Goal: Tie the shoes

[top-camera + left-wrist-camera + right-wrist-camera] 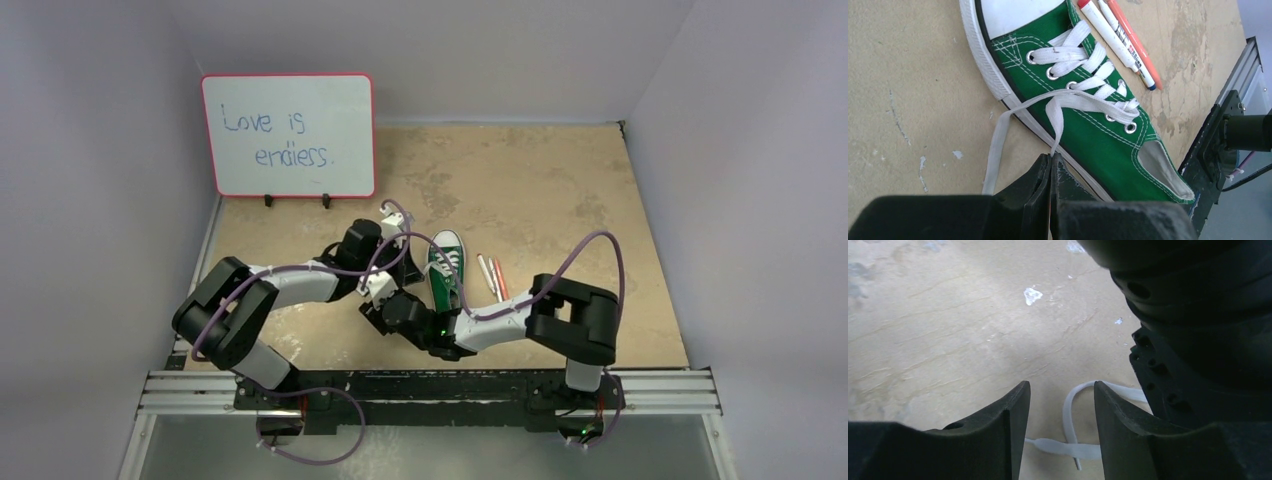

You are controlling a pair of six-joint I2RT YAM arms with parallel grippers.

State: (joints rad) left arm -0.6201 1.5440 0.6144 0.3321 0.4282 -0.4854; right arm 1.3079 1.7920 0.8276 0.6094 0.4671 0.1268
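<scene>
Left gripper [1051, 161]: fingers pressed together, clamped on a white lace [1057, 117] just beside the sole
Right gripper [1062, 407]: fingers apart, gripping nothing; a loose strand [1069, 410] lies on the table [560, 200] under the gap
Sneaker [446, 262]: green, mid-table, toe pointing away from the arm bases
Pens [492, 276]: just right of the sneaker, not touching it
</scene>
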